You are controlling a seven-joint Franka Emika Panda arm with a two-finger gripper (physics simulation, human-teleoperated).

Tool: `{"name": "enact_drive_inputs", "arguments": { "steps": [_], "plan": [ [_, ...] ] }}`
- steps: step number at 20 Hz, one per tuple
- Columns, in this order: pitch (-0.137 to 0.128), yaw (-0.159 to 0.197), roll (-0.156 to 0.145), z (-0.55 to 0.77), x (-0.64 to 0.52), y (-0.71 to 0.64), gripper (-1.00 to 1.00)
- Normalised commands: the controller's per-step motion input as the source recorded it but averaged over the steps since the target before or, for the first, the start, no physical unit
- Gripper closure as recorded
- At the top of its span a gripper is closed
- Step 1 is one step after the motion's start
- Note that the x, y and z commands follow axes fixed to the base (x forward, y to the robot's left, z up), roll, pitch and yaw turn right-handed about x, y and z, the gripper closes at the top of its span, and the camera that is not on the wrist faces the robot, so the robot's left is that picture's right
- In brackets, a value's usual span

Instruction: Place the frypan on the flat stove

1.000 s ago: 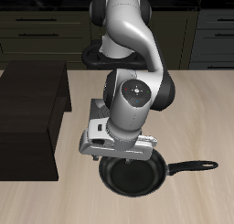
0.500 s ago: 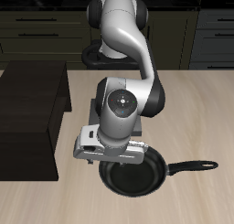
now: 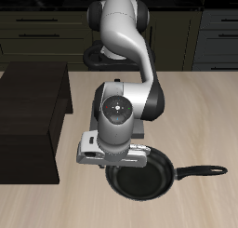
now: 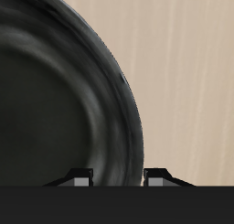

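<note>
Your gripper [image 3: 115, 163] fingertips are hidden behind the hand housing in the exterior view; you can't tell contact there. The frypan [image 3: 141, 179] has its back rim covered by the arm. In the wrist view the frypan [image 4: 64, 100] is cut off at 2 edges, and only 2 finger [image 4: 80, 177] tips show at its rim. Flat stove: mostly hidden by the arm in the exterior view, out of sight in the wrist view.

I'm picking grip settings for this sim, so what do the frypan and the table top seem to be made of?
The frypan looks like dark coated metal: black, with a soft sheen and pale glints along its rim in the wrist view. Being a render, cast iron or non-stick cannot be told apart. The table top looks like light wood or wood laminate: beige, matte, with fine straight grain lines.
</note>
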Motion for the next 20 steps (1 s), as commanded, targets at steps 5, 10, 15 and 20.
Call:
{"name": "enact_drive_inputs", "arguments": {
  "steps": [5,10,15,20],
  "plan": [
    [-0.017,0.039,0.039,0.02,-0.12,-0.01,1.00],
    [0.012,-0.023,0.010,-0.06,-0.10,-0.11,1.00],
    [-0.007,0.000,0.047,0.04,-0.14,0.06,1.00],
    [-0.042,-0.010,0.057,0.40,-0.14,0.14,1.00]
  ]
}}
